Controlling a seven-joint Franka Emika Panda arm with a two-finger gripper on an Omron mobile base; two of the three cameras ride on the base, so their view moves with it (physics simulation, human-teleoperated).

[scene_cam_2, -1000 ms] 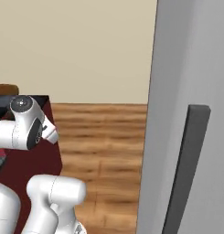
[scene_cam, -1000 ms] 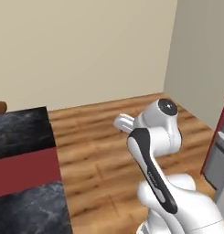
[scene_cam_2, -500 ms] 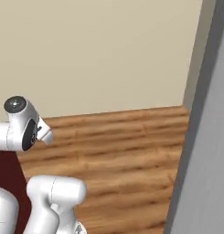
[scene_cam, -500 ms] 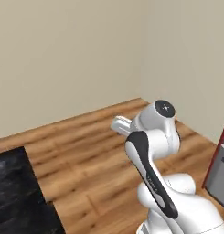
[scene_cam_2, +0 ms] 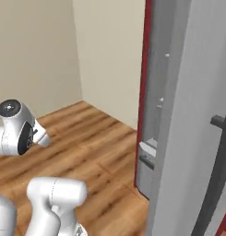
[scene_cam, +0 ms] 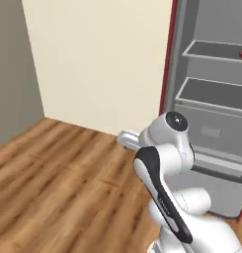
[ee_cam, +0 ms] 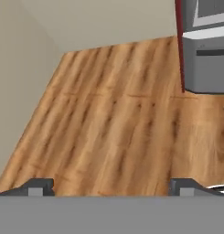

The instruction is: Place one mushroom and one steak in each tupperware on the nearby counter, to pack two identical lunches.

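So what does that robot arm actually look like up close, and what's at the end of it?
The arm is glossy white with rounded, bulbous segments, a black strip along one link and a dark round cap on its joint. At its end, the gripper has two small dark grey, blocky finger tips. No cables are visible.

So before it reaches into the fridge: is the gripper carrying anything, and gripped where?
Nothing is held. The gripper is open, its fingertips wide apart with only bare wooden floor between them.
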